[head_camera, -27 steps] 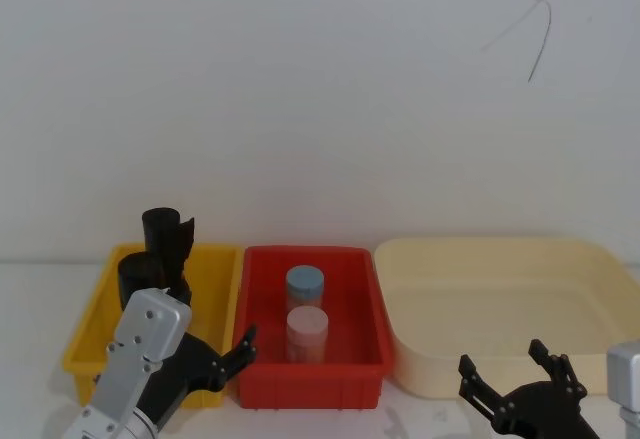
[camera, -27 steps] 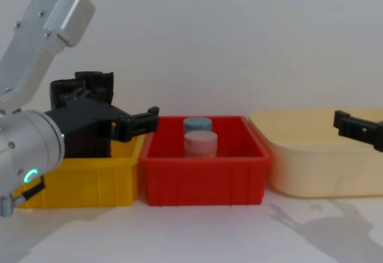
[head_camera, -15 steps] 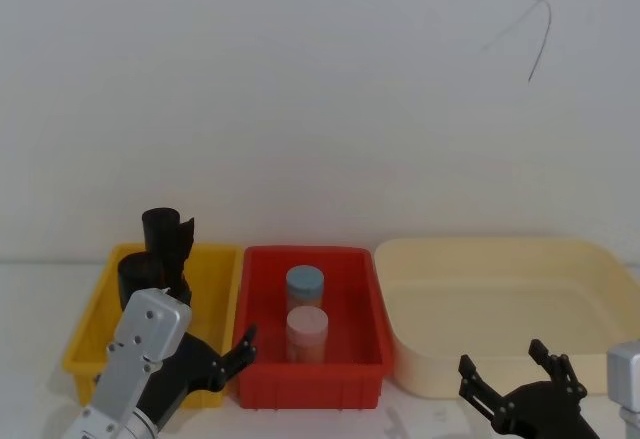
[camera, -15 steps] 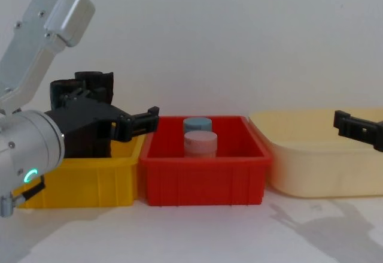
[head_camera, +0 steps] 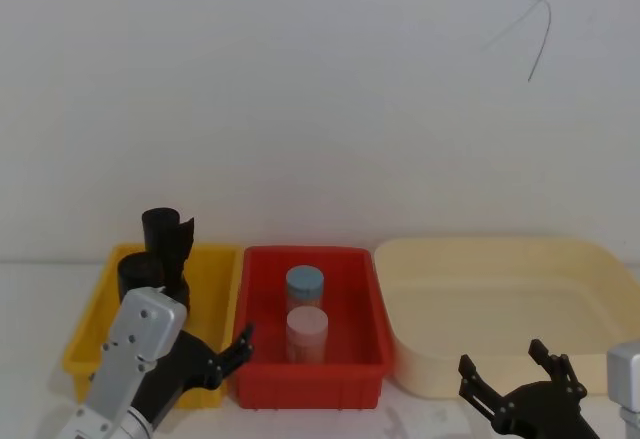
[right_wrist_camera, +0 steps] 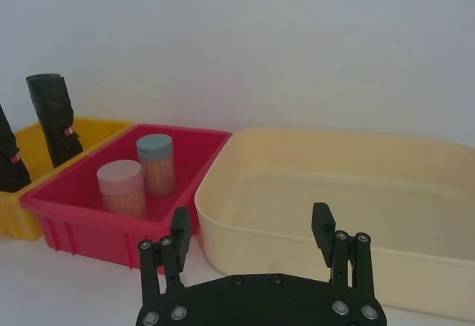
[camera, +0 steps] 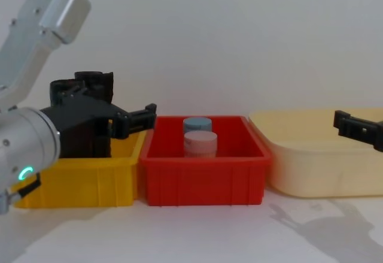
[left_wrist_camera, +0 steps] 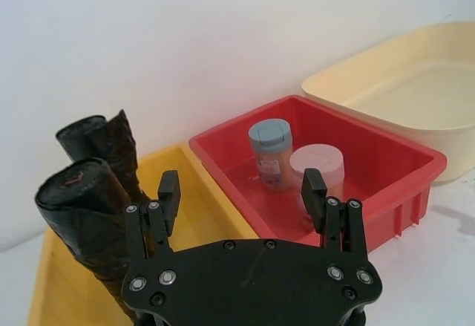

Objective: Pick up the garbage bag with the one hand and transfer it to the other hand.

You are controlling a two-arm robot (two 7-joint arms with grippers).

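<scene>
Here, left gripper (left_wrist_camera: pixel 241 186) near garbage bag (left_wrist_camera: pixel 78 218), right gripper (right_wrist_camera: pixel 251 218) seemingly above white table (camera: pixel 197 233), both jaws spread.

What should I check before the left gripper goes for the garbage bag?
1. Left gripper open: ok.
2. Garbage bag between its jaws: not ok, it stands off to one side.
3. Bag upright in the yellow bin, top above the rim: ok.
4. Slimmer roll apart from the bag: cannot tell.
5. Right gripper open and empty to receive: ok.
</scene>
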